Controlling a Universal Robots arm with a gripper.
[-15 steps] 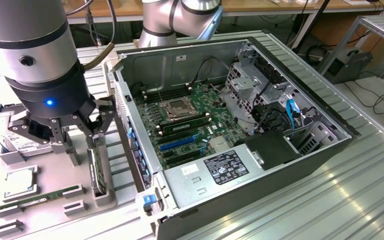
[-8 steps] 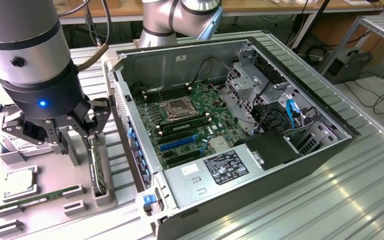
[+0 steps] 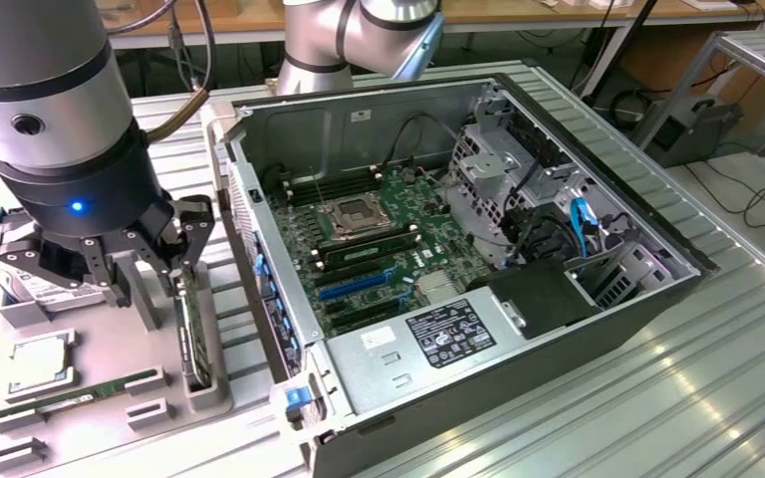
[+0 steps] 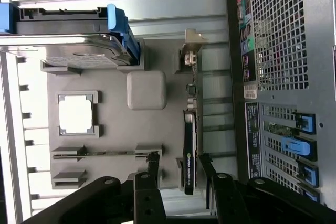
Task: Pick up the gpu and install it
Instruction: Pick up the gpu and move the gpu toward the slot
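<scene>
The arm's black gripper (image 4: pixel 177 160) hangs over one end of the flat grey plastic parts tray (image 4: pixel 110 80), jaws part open and holding nothing. The gpu (image 4: pixel 189 140) is a thin black card standing on its long edge, with a slim pale metal bracket (image 4: pixel 193 43) at its far end. It sits in a slot along the tray's side nearest the computer. It lies between the fingers (image 4: pixel 152 167) without touching either, and closer to the one on the computer side.

The step in hand appears to be the grasp. It would go best if the gripper were shifted until the card sits midway between the pads, so that closing does not shove it sideways in its slot. The approach should be square, with the pads meeting the two broad faces at the labelled end, well away from the bracket. The squeeze should be gentle, as the board looks thin and likely to flex.

The narrow green memory stick (image 4: pixel 105 153) lies on the tray just beside the other finger, which needs to keep off it. Further along the tray sit the square silver processor (image 4: pixel 76 115) and a rounded grey block (image 4: pixel 147 90). At the tray's far end is the silver hard drive (image 4: pixel 68 51) in its blue carrier. Off the tray lies the open black-and-grey computer case (image 3: pixel 356 129) — green motherboard exposed
</scene>
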